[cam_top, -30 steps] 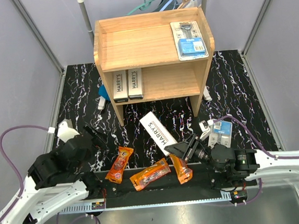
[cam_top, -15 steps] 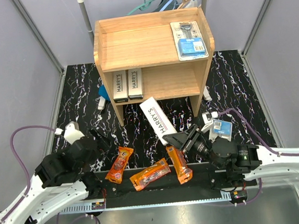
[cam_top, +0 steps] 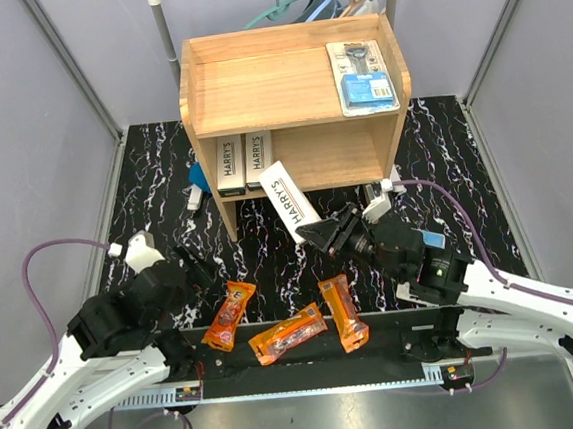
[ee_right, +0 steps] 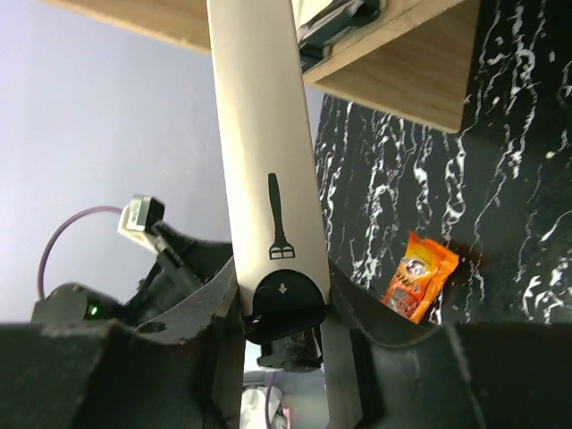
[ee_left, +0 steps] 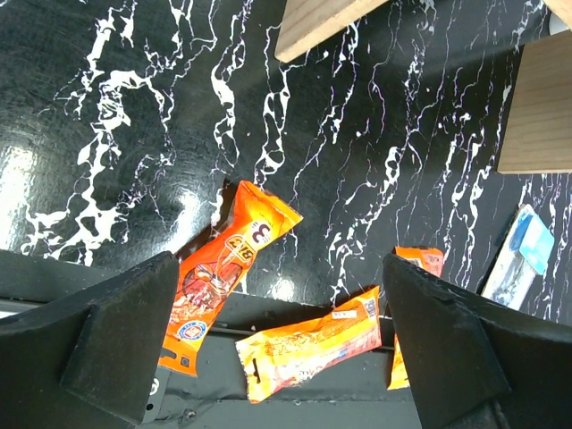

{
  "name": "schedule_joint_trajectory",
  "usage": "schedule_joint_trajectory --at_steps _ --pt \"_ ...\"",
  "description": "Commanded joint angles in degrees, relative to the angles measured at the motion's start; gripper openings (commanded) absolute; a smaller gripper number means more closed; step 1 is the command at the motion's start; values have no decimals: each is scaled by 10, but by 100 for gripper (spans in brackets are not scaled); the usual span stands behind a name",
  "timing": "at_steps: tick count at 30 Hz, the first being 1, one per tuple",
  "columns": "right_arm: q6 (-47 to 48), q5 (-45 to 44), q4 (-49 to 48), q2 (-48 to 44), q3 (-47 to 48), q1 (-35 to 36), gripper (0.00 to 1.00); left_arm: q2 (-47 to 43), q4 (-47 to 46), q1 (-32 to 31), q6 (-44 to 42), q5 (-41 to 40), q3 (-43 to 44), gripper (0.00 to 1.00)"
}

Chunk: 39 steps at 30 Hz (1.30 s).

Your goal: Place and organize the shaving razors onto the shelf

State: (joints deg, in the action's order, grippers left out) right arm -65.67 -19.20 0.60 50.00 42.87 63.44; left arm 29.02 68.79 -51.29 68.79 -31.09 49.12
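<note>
Since a second ago, the loose HARRY'S box has been carried by the right gripper up to the shelf, and its far end is now seen at the lower tier beside two shelved HARRY'S boxes. One blister pack is laid on top.

From the left wrist, the left gripper is seen spread wide above three orange packets, with a second blister pack nearby.

From the right wrist, the box's black-marked near end is pinched between the right jaws.

Black marbled tabletop, hangers on rail
</note>
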Motion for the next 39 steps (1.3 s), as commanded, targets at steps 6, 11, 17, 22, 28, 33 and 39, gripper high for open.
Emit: schedule_joint_trajectory --at_steps 6,11,17,22,28,33,39 --pt "-11 93 -90 53 41 -105 13 2 -29 0 -10 14 5 99" --pt "-15 94 -122 101 56 -130 13 0 -32 0 -9 21 4 99" --pt "-31 64 -135 137 73 -160 12 -9 -34 0 -4 27 -4 99" --pt "-30 56 -134 163 99 -180 12 -14 -35 0 -3 30 -7 99" --pt "-44 53 -122 214 133 -197 12 -19 -35 0 -3 29 -6 99" --pt "-60 34 -118 236 134 -198 11 -19 -38 0 -1 29 2 99" --pt "-67 42 -113 264 143 -203 12 -19 -38 0 -2 31 5 99"
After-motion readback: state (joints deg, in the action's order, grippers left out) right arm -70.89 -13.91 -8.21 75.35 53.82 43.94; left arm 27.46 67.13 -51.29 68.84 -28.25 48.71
